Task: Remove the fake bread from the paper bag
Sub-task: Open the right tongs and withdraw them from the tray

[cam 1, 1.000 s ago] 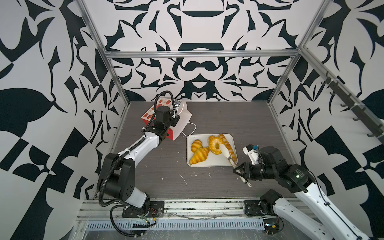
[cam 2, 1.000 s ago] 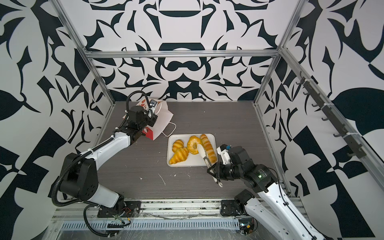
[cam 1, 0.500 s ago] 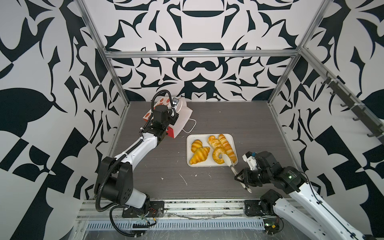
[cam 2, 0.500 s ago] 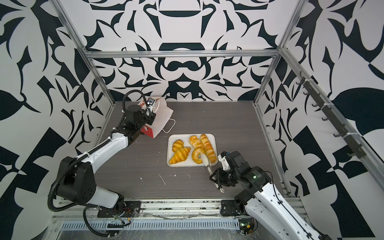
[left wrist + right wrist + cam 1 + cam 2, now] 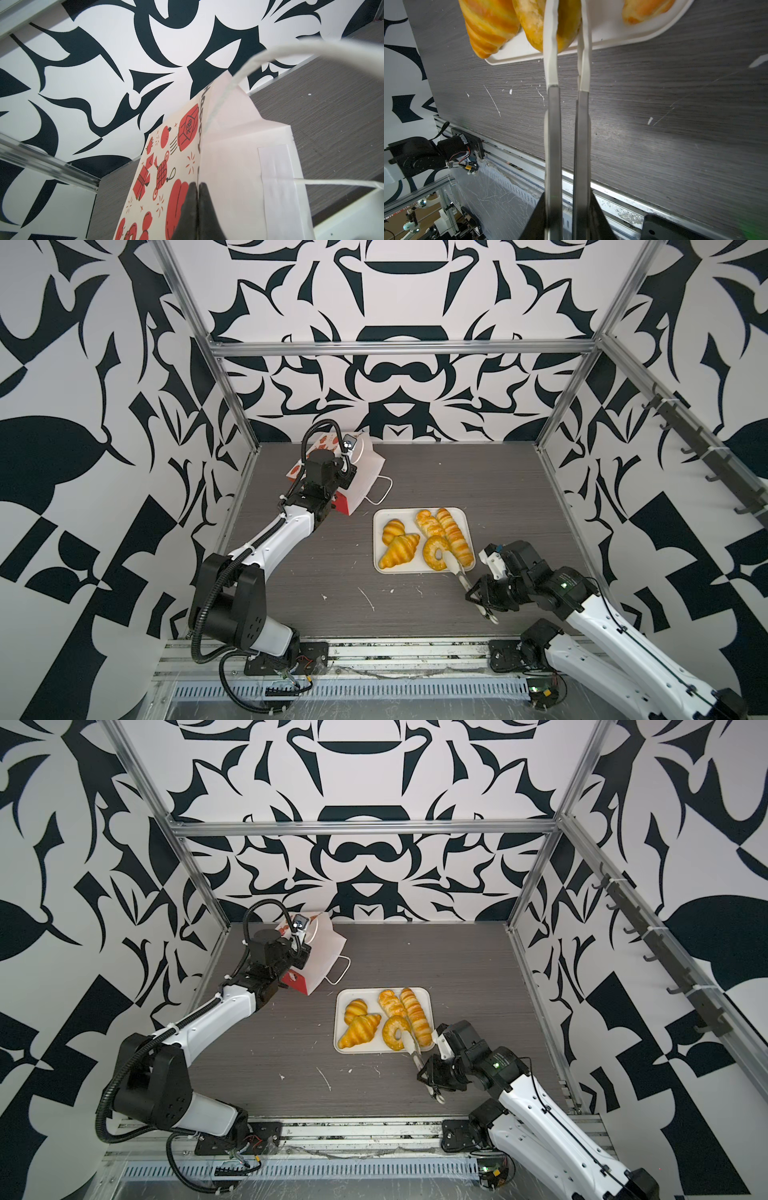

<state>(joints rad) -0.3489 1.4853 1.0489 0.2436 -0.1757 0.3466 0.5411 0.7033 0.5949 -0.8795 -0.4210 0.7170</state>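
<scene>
Bread (image 5: 455,537) on tray (image 5: 377,526) | L claw (image 5: 197,187) clamped on paper bag (image 5: 228,166) | R claw (image 5: 478,596) clamps tongs (image 5: 553,124), tips at ring bun (image 5: 432,551)

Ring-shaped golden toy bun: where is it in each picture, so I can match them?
Top view: the ring-shaped golden toy bun lies at the white rectangular tray's near edge, right of picture centre.
Top view: same tray spot, near picture centre.
Left wrist: not in it; only the red-and-white paper bag.
Right wrist: top edge, between white-tipped metal tongs.
Shared landmark (three views): the tray.
</scene>
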